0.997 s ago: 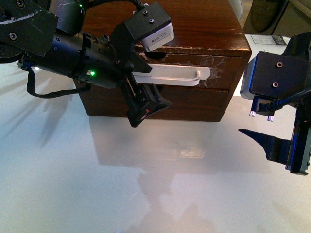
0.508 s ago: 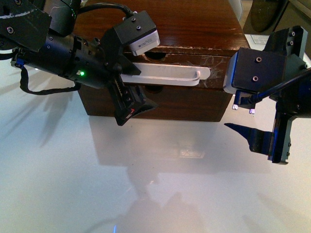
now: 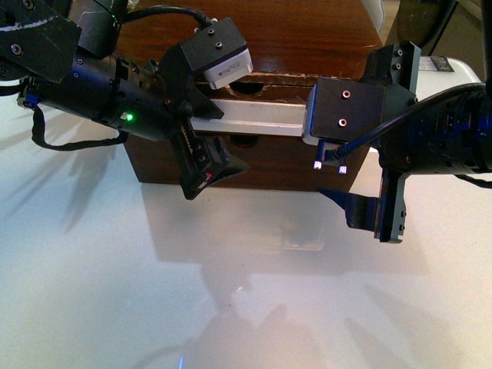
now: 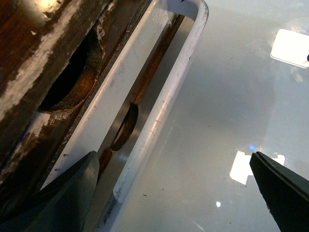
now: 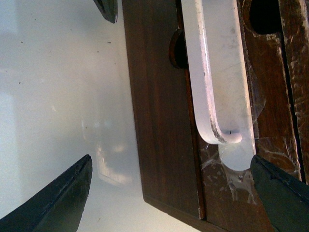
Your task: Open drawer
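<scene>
dark-brown scratched wood: drawer (image 3: 280, 94) is the top tier of the box (image 3: 307, 38) at the far centre of the glossy white bench (image 3: 246, 300); looks shut. long white bar handle (image 3: 261, 121), smooth with rounded ends, runs left-right, so the pull is toward the robot. left hand (image 4: 172, 154) is nearer, spread wide, bar seen between its jaws, not clamped. right hand (image 5: 170, 157) also wide, at the handle's right end.

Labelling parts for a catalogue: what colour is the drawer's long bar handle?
White handle on a dark-brown drawer; shows best in the right wrist view.
</scene>
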`<action>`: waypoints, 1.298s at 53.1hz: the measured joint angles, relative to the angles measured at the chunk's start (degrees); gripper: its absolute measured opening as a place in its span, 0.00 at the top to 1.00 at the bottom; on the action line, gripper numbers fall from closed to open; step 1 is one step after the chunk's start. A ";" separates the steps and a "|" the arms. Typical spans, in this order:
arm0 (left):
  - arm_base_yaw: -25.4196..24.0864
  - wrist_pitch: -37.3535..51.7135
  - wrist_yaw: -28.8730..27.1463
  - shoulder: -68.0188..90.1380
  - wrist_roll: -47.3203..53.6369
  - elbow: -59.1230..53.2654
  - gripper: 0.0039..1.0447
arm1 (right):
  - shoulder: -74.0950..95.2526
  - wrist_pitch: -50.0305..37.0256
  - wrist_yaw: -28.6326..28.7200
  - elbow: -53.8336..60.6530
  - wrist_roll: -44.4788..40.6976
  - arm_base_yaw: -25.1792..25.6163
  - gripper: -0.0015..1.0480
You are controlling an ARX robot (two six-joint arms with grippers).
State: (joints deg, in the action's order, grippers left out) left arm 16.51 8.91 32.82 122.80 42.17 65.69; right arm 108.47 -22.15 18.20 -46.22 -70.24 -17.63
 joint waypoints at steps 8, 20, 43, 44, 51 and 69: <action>-0.02 -0.02 0.00 0.00 0.07 0.00 0.08 | 1.70 0.13 -0.13 -1.84 0.02 -0.98 0.09; -0.04 -0.28 0.02 0.00 0.74 0.00 0.08 | 3.96 0.98 -0.09 -4.20 -0.02 -1.92 0.09; -0.07 -0.28 0.13 0.11 1.20 0.00 0.08 | 7.65 0.76 0.72 -6.25 -0.55 -2.58 0.09; -0.07 -0.28 0.15 0.11 1.25 0.00 0.08 | 7.82 0.68 0.72 -6.34 -0.42 -2.62 0.09; -0.13 -0.37 0.17 0.17 1.55 0.00 0.08 | 8.83 -0.04 1.07 -6.91 0.17 -2.73 0.09; -0.20 -0.61 0.28 0.22 1.92 0.04 0.08 | 10.97 -1.66 2.03 -8.59 1.90 -2.40 0.09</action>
State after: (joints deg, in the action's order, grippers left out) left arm 16.32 8.29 33.10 123.02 44.10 65.73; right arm 119.44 -23.81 20.23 -54.81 -68.34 -20.03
